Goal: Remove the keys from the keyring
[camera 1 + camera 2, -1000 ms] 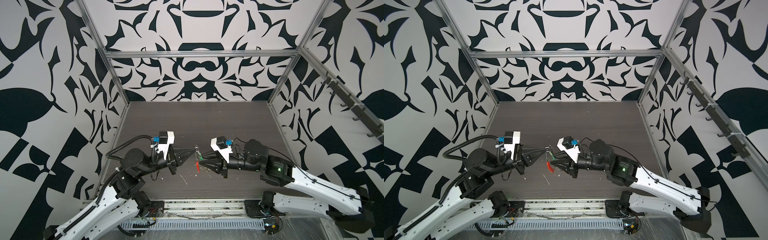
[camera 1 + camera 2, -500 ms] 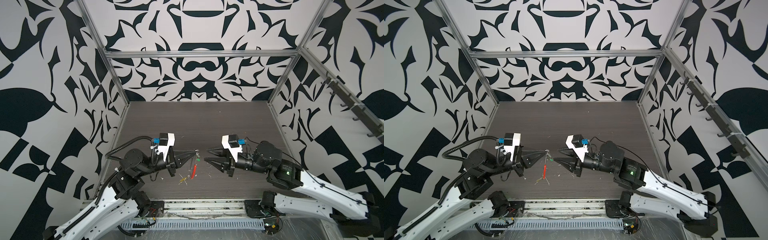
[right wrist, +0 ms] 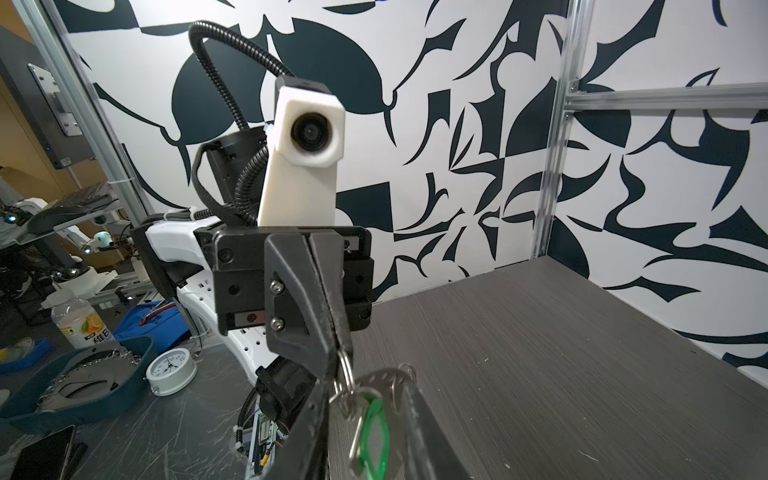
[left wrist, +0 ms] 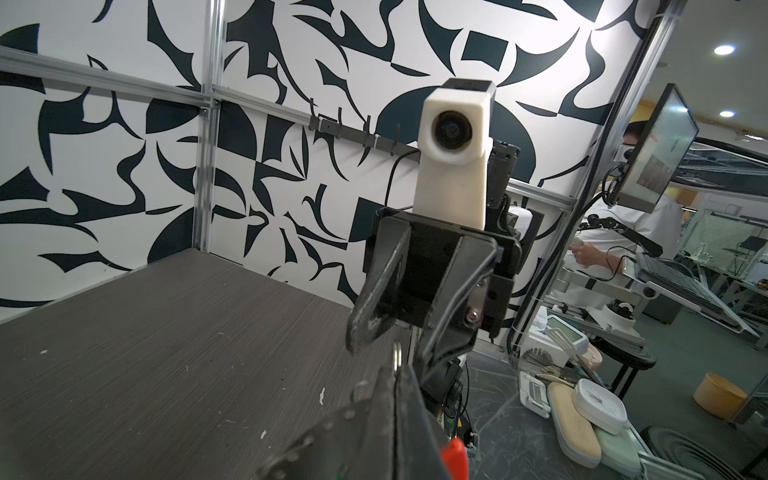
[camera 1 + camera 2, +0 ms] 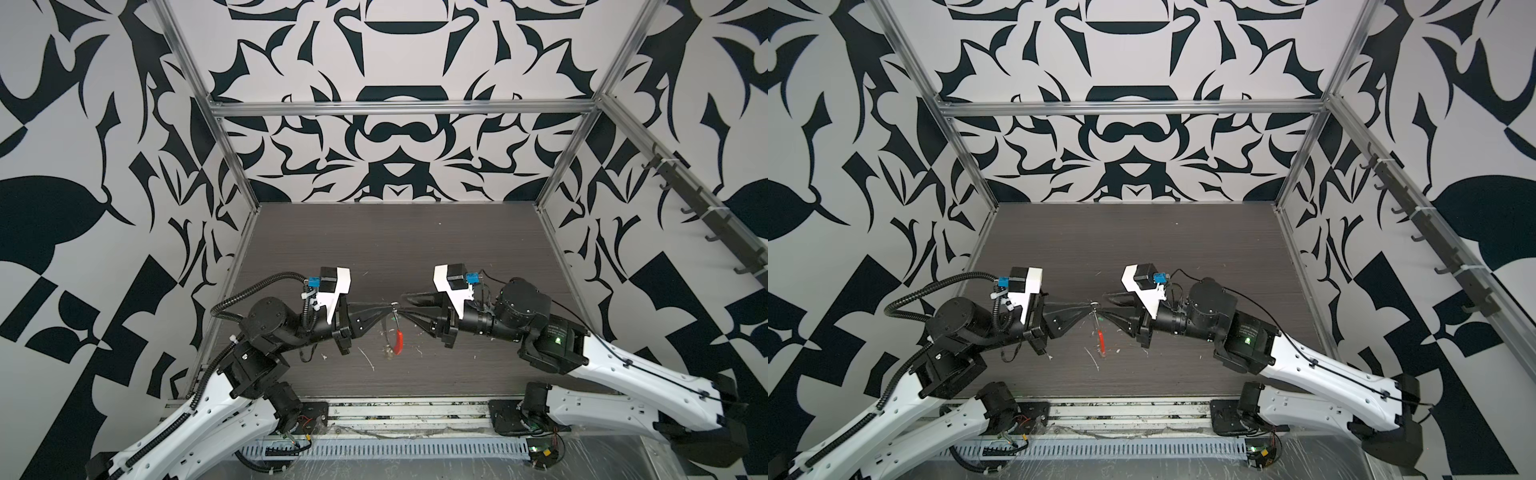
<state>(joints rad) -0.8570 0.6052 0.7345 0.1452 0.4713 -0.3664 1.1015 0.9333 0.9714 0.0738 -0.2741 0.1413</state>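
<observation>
The left pincer [image 5: 392,306] is seen closed in both top views, and the large thin grey metal keyring with a red plastic sleeve [image 5: 399,340] is gripped at its upper edge between the tips, above the dark wood-grain bench [image 5: 374,249]. The hoop is hung downward from that grip, with the red sleeve on its lower arc, high above the bench surface. The right pincer [image 5: 404,305] is set tip to tip with the left one, its jaws parted. In the right wrist view, the small silver key with a green plastic tag [image 3: 366,430] is seen hanging below the left pincer's tips, between the two parted fingers [image 3: 424,428] of the right pincer; whether it is touched by them cannot be told. A small yellowish item [image 5: 389,353] is seen just beside the sleeve's lower end, too small for it to be told whether it hangs or lies on the bench
</observation>
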